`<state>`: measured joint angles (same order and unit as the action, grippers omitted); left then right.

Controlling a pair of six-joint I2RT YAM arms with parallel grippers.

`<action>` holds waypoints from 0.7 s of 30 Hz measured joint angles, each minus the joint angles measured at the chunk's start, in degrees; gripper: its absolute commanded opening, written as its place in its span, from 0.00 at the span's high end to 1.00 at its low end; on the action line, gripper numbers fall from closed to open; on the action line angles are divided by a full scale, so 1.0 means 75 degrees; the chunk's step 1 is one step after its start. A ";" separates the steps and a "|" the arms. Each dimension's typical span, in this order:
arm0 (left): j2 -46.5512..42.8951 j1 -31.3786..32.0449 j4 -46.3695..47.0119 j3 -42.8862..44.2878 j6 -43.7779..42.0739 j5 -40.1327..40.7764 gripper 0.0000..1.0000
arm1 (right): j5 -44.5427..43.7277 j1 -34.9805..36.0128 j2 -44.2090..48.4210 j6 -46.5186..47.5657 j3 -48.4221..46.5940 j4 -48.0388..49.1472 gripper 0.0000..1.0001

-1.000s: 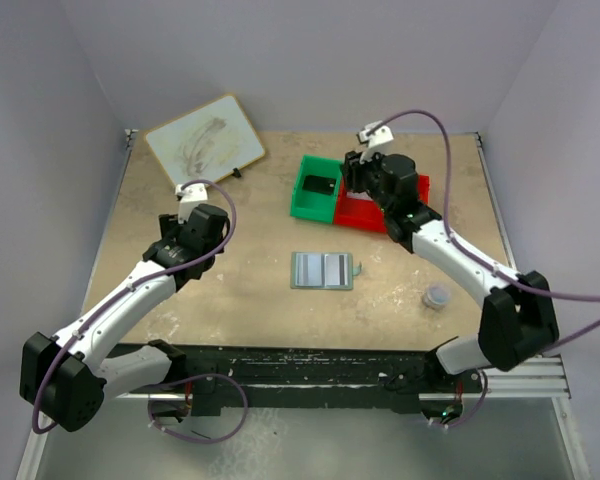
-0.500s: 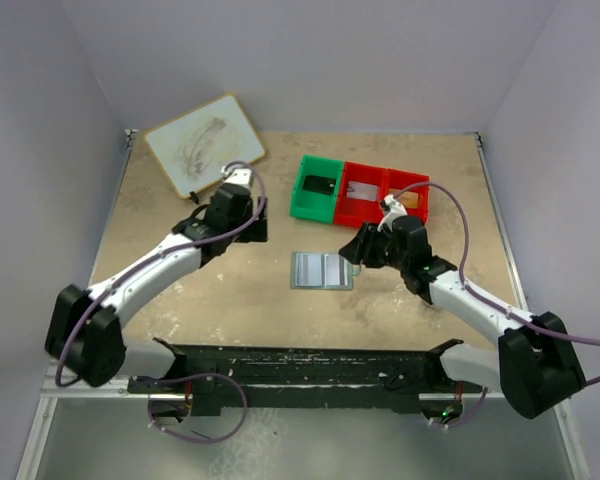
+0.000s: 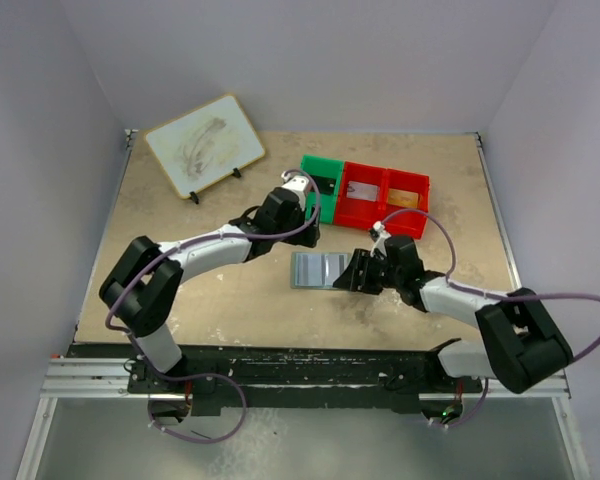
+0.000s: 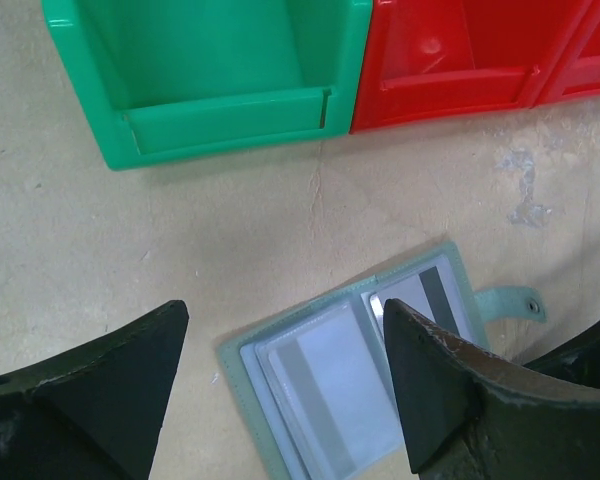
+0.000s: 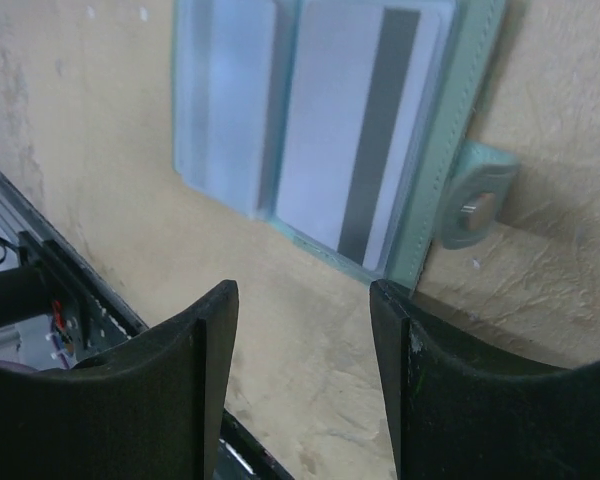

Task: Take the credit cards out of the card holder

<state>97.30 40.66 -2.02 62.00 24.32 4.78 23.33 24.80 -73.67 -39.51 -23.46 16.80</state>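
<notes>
Card holder lies open at frame centre, cards not yet out.
Left gripper and right gripper hover above, jaws apart, empty; the next move likely needs a pinch on one card's edge.

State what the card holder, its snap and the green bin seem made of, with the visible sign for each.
Card holder: probably matte faux leather, from its raised seam edge. Snap: likely metal, a small shiny disc. Green bin: hard plastic, smooth with moulded edges and soft sheen.
</notes>
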 measured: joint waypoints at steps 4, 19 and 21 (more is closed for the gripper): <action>0.0245 0.0006 0.0443 -0.0137 -0.0105 -0.0152 0.23 | 0.0195 0.0000 -0.0530 -0.0064 0.0061 0.0332 0.42; 0.1463 0.0219 0.1110 -0.0146 -0.0662 -0.0667 0.30 | -0.0248 0.0029 0.0632 -0.0909 0.0915 0.0393 0.40; 0.1463 0.0286 0.1116 -0.0178 -0.0729 -0.0670 0.31 | -0.0350 0.0032 0.0734 -0.0921 0.0947 0.0361 0.39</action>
<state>108.27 42.81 6.35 60.66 18.85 -0.25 20.71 25.04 -68.16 -46.41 -16.36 19.51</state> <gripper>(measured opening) 0.701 0.602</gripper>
